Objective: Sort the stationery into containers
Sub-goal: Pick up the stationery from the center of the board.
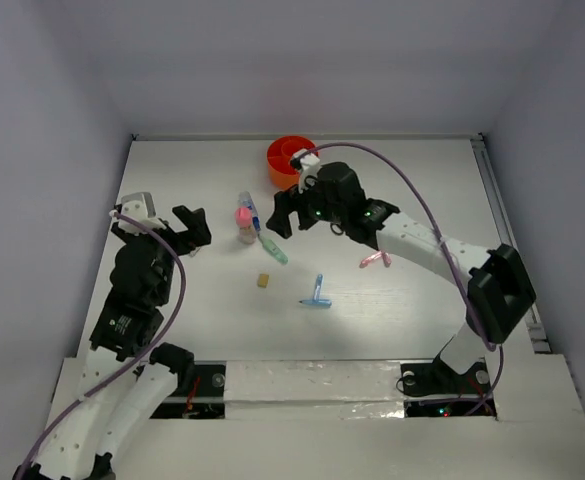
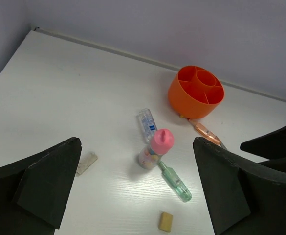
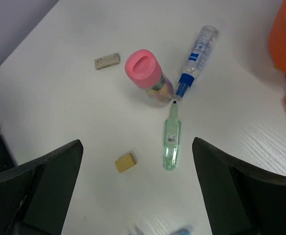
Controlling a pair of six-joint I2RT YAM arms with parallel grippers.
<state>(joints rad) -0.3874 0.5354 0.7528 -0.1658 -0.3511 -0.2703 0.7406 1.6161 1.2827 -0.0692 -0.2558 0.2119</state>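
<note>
Left hand (image 2: pixel 136 143) is spread wide and empty, hanging above the left part of the table (image 1: pixel 412 300), well short of the items. Right hand (image 3: pixel 137 143) is also wide open and holds nothing; in the top view it sits over the table just in front of the orange tub (image 1: pixel 294 158) and overlaps the tub's near rim. The tub is at the far edge, near centre, with its dividers visible. A slim orange item (image 2: pixel 204 131) lies at the tub's foot, too blurred to identify. The central cluster has a pink-capped clear bottle (image 3: pixel 149 77) standing upright. A clear blue-capped pen (image 3: pixel 196 54) lies just beyond it, its cap end close by the bottle. A green marker (image 3: pixel 171 142) lies on the near side, its tip close to the bottle's base. A tan eraser cube (image 3: pixel 125 162) sits nearer the arms, apart from the marker. A grey eraser (image 3: pixel 107 61) lies alone to the left of the bottle. A light-blue T-shaped piece (image 1: pixel 317 296) and a pink piece (image 1: pixel 375 261) lie to the right, the pink piece tucked beside the right forearm.
</note>
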